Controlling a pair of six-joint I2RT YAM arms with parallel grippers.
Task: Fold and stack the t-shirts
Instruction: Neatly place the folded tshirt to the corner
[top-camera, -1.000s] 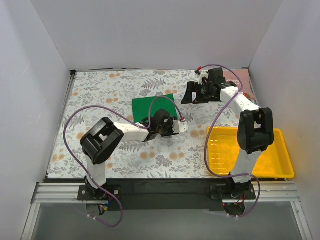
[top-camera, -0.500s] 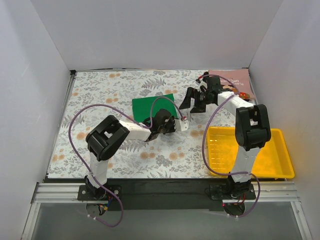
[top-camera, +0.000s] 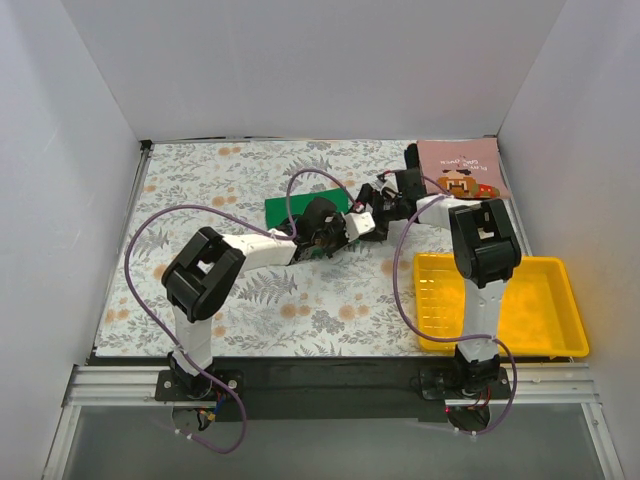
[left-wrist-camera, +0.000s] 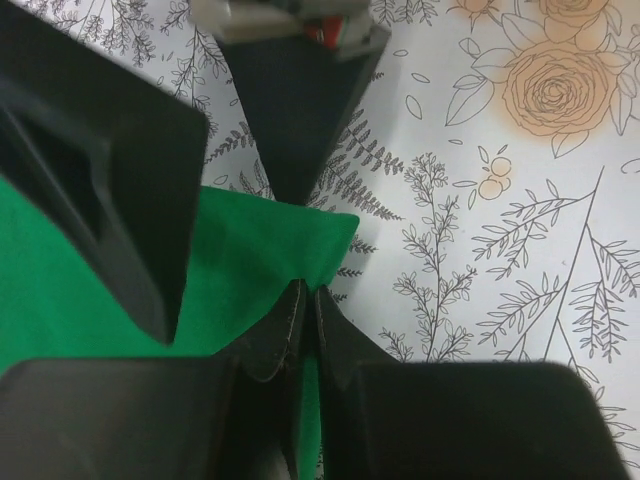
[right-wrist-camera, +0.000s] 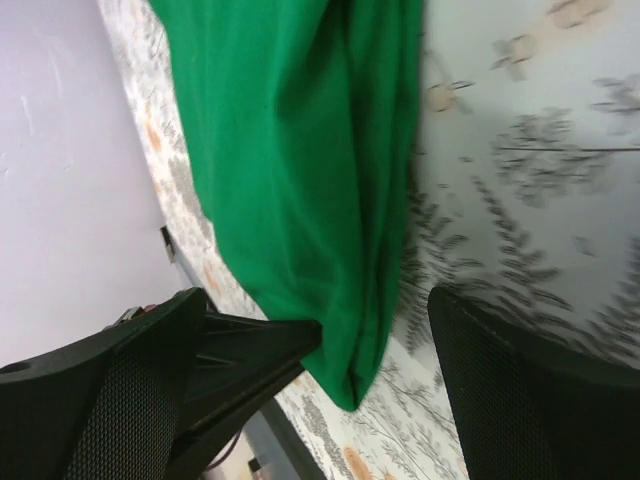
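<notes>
Both tools at green t-shirt corner

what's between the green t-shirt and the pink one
The top view shows both grippers there: the left gripper shut on the edge of the green t-shirt, the right gripper open around it, nearer the pink t-shirt.

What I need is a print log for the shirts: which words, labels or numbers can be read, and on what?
On the pink t-shirt: a small line of text above its brown pixel print, too small to read.
On the green t-shirt: no text.
Nothing else legible.
</notes>
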